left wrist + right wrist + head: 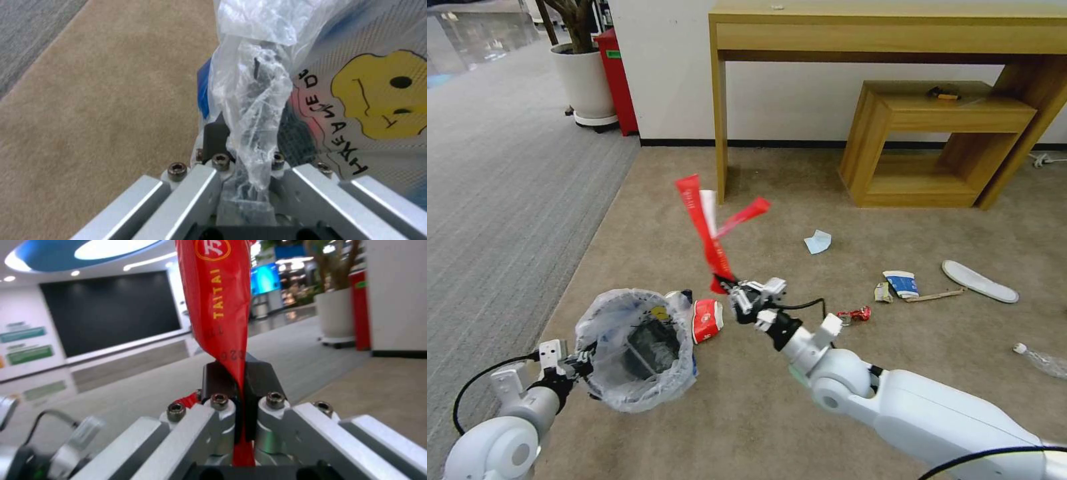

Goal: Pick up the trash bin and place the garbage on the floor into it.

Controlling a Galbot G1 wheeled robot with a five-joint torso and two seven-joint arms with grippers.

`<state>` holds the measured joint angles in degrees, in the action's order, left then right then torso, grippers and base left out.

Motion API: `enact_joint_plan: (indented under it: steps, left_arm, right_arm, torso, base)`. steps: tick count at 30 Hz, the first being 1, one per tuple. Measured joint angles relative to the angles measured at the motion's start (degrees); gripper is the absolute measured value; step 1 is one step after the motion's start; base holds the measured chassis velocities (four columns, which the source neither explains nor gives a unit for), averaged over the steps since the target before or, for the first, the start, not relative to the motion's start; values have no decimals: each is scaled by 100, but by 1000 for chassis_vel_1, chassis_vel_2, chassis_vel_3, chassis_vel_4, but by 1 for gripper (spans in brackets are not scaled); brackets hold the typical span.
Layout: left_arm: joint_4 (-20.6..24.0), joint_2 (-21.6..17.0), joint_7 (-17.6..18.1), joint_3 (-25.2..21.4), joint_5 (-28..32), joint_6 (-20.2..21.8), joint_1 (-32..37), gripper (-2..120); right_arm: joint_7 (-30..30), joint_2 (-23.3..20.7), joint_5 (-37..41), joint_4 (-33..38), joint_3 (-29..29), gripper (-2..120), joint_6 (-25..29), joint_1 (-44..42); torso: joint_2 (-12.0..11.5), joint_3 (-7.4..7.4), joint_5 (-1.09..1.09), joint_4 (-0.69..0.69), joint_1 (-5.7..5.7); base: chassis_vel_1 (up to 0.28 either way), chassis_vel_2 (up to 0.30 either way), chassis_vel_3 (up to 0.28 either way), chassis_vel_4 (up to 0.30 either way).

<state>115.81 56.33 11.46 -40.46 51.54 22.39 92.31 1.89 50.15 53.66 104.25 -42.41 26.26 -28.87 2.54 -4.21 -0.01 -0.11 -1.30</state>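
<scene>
Head view: right end effector clamps red wrappers; left end effector grips trash bin.

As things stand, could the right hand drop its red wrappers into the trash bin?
Probably yes: right hand holds the red wrappers beside the trash bin, whose mouth is open.

Bag-lined bin held up; red wrappers aloft; litter on carpet.

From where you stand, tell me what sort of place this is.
Probably an office or lobby-like building: carpeted floor, a wooden console table against a white wall, and a potted tree beside a grey carpeted corridor with wall signs and a large dark screen.
</scene>
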Motion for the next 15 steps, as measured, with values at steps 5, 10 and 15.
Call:
enact_joint_plan:
  steps: [5, 10, 15]
  left_arm:
    - [-5, -17, -64, 66, -38, -41, -62, 0]
    - [-12, -27, -61, 161, -37, -43, -133, 0]
    - [-54, -49, -32, 164, -9, -51, -145, 0]
  right_arm:
    - [-139, 175, 12, -203, -522, 0, 85, 290]
    - [-166, 366, 29, -353, -931, 0, 126, 574]
    - [-150, 626, 69, -441, -1478, 0, 147, 934]
  torso:
    - [0, 0, 1, 0, 0]
    - [0, 0, 1, 0, 0]
    - [0, 0, 0, 0, 0]
  base:
    - [0, 0, 0, 0]
    - [0, 0, 0, 0]
    - [0, 0, 0, 0]
